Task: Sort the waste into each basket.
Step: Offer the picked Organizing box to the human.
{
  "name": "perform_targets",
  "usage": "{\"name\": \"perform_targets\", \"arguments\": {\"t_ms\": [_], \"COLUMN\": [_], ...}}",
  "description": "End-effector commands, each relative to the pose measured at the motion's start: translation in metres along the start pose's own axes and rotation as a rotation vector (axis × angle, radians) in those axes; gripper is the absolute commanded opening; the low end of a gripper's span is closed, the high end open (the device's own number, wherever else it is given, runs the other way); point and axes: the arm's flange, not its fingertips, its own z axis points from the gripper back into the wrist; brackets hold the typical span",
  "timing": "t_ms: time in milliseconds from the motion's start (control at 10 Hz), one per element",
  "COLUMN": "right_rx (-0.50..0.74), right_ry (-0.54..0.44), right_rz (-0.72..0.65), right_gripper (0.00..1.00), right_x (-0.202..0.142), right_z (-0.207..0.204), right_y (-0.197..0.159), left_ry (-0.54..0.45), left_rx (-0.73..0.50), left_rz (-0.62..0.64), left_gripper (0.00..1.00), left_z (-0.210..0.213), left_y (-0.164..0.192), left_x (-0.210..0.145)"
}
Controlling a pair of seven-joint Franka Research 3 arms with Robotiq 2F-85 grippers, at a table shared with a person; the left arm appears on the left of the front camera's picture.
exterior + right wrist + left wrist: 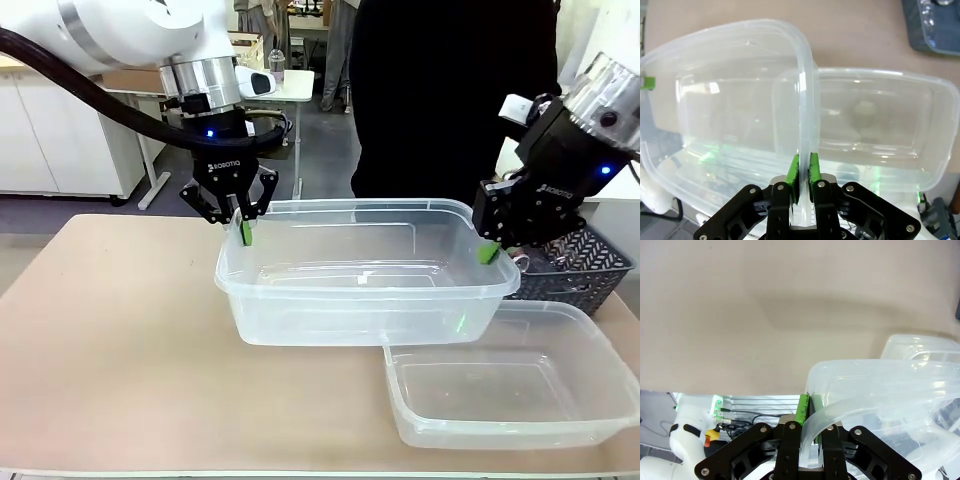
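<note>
Both arms hold one clear basket (360, 290) up above the tan table. My left gripper (245, 232) is shut on the left end of its rim, and in the left wrist view that gripper (810, 405) has its green pads pinching the rolled rim (850, 370). At the right end my right gripper (488, 252) is shut on the rim, and in the right wrist view it (803, 165) clamps the edge (805, 75). A second clear basket (500, 400) lies on the table below and to the right, also seen through the held basket (880, 115). Some waste is in view in the dark grey lattice basket.
A dark grey lattice basket (575, 270) stands at the right edge behind my right gripper; its corner (935, 25) shows in the right wrist view. A person in dark clothes (450, 100) stands at the far side. Bare tabletop (110, 330) spreads to the left.
</note>
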Motion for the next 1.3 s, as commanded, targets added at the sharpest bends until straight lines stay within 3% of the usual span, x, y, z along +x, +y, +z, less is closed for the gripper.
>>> {"name": "perform_targets", "arguments": {"t_ms": [0, 1200], "right_rx": [0.01, 0.01], "right_ry": [0.006, 0.006], "right_rz": [0.01, 0.01], "right_gripper": [0.09, 0.09], "right_x": [-0.0021, -0.0021], "right_z": [0.004, 0.004], "right_y": [0.0059, 0.0059], "left_ry": [-0.008, -0.008], "left_rx": [-0.022, -0.022], "left_rz": [0.022, 0.022], "left_gripper": [0.07, 0.07], "left_z": [0.0022, 0.0022], "left_y": [-0.0027, -0.0027], "left_x": [-0.0009, -0.0009]}}
